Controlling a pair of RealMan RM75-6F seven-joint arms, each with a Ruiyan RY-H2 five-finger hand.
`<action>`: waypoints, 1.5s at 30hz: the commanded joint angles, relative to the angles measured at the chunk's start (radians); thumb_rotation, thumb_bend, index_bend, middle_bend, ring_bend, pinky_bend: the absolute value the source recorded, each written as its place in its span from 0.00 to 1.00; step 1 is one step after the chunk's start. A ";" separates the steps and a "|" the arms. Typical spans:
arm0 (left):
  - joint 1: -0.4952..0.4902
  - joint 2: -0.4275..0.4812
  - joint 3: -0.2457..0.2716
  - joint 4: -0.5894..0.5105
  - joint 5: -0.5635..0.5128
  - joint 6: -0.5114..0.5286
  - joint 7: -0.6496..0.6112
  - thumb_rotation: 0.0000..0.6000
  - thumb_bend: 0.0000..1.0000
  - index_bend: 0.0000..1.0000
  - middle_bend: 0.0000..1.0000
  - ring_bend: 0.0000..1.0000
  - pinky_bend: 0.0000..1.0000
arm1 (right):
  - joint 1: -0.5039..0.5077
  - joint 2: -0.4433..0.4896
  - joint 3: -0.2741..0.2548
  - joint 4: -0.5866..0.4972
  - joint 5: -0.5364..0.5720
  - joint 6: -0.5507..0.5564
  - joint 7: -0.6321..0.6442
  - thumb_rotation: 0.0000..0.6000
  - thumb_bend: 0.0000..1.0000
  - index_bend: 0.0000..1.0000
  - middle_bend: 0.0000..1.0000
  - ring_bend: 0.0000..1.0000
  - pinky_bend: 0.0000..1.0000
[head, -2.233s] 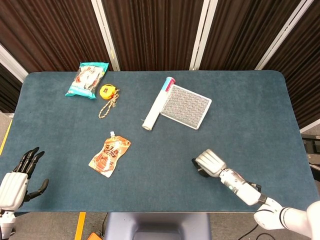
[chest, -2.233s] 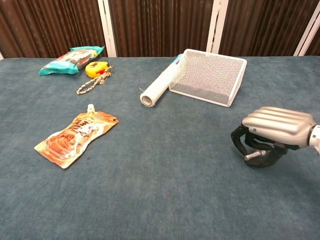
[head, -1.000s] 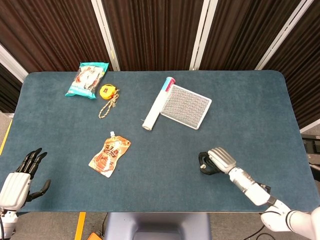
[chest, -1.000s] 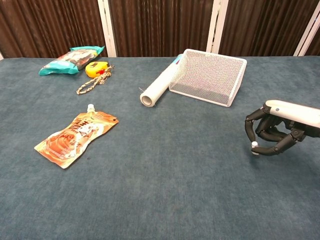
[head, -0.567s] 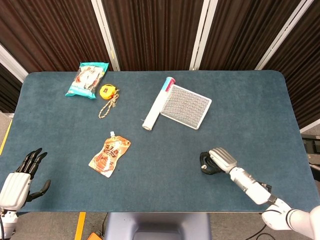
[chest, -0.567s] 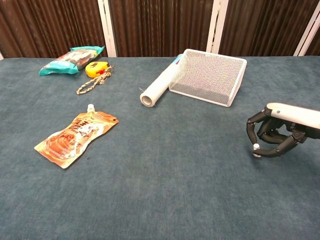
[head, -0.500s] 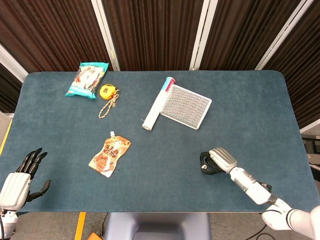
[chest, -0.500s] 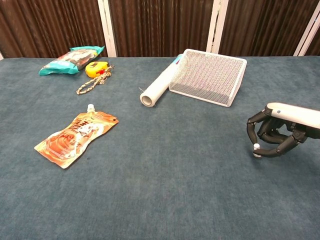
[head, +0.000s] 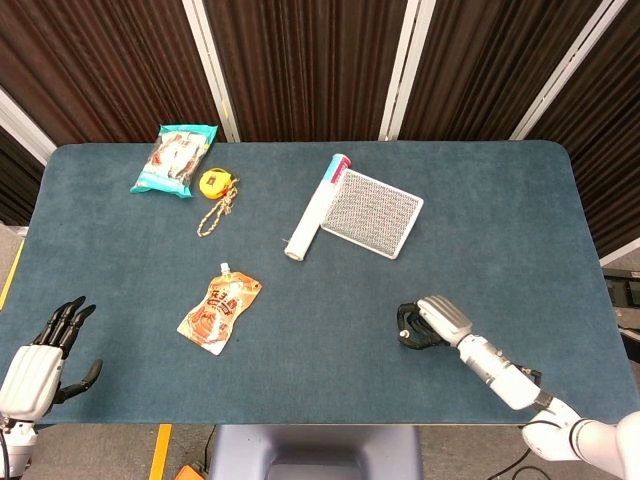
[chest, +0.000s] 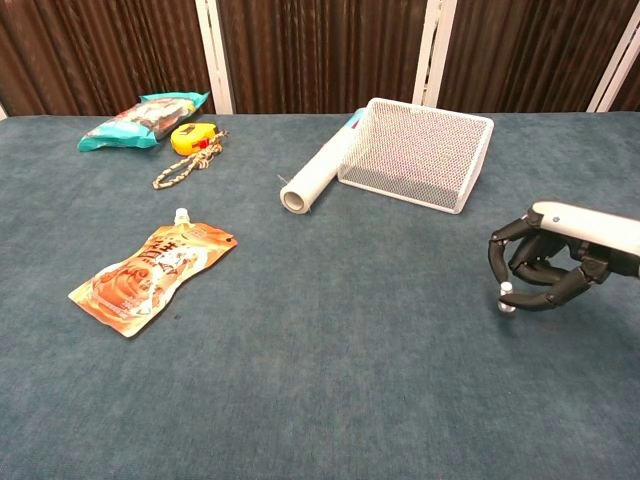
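Note:
My right hand (head: 425, 322) hovers low over the blue table (head: 500, 220) at the front right, seen side-on in the chest view as right hand (chest: 545, 265). Its fingers curl in toward the thumb and a small silver thing shows between them. The nearest other thing is the white wire basket (head: 372, 213), well behind it to the left. My left hand (head: 45, 355) hangs off the table's front left corner, fingers straight and apart, holding nothing. The chest view does not show it.
A white roll (chest: 318, 175) lies against the wire basket (chest: 420, 150). An orange spouted pouch (head: 220, 310) lies front left. At the back left are a teal snack bag (head: 175, 158), a yellow tape measure (head: 213, 181) and a short rope (head: 215, 215).
Since 2.2 s ago my right hand has risen a little and turned its fingers more sideways; in the last half second it edged slightly left. The left hand sank a little.

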 joint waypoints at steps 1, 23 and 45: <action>0.000 0.000 0.000 0.000 0.000 0.001 -0.001 1.00 0.39 0.09 0.00 0.01 0.33 | 0.003 -0.013 -0.006 0.022 -0.006 -0.004 0.028 1.00 0.40 0.68 1.00 0.98 0.90; -0.001 0.000 0.000 -0.001 -0.001 -0.002 0.000 1.00 0.39 0.10 0.00 0.01 0.33 | -0.001 -0.002 -0.013 0.019 -0.011 0.012 0.011 1.00 0.42 0.53 1.00 0.98 0.90; -0.002 -0.001 0.001 -0.001 -0.002 -0.004 0.003 1.00 0.39 0.10 0.00 0.01 0.33 | -0.211 0.160 0.049 -0.259 -0.045 0.437 -0.688 1.00 0.23 0.44 0.48 0.34 0.47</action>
